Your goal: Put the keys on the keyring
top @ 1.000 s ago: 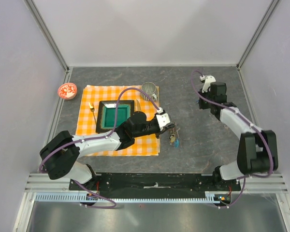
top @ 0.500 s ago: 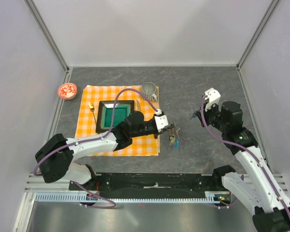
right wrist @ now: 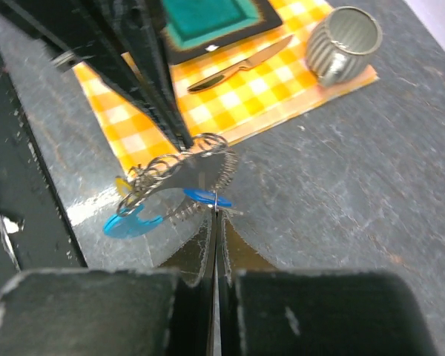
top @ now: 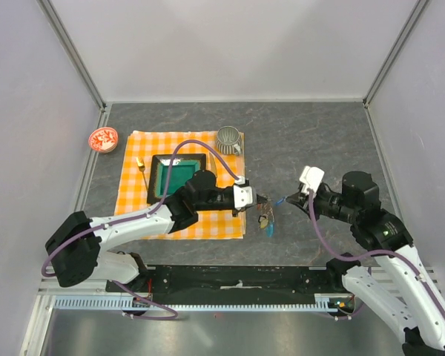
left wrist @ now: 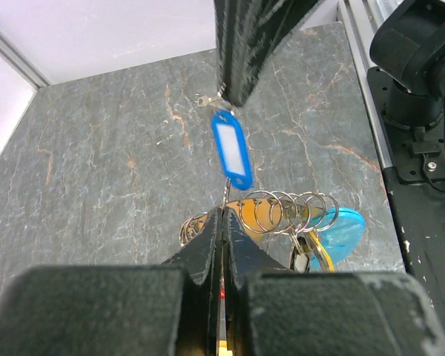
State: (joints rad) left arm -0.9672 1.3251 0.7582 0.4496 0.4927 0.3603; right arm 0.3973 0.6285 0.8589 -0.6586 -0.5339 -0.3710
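- I am working with two grippers, tip to tip over the table: my left gripper is pressing its fingers together on the wire of the keyring, and my right gripper is pinching one key
- One keyring, a thin metal wire loop showing about five shiny coils, is hanging at my left fingertips; one flat cyan crescent tag is dangling from it
- I am counting two keys for certain: one blue-tagged key, a tiny metal key on an oblong blue plastic tag with a white label, held in my right fingers just beyond my left fingertips; and one yellow-headed key hanging by the cyan tag. Whether more are hiding in the bunch I cannot tell
- Elsewhere one of each is lying about: a ribbed grey cup, an orange-and-white checked cloth, a green tray in a dark frame, a silver knife between tray and cup, and a small round red-and-white dish left of the cloth
- The bunch is hanging just past the cloth's right edge, over the grey stone-patterned table
- Bare table is lying open on the far and right sides; the black base rail is running near on my side; cup and tray are sitting well apart from the bunch
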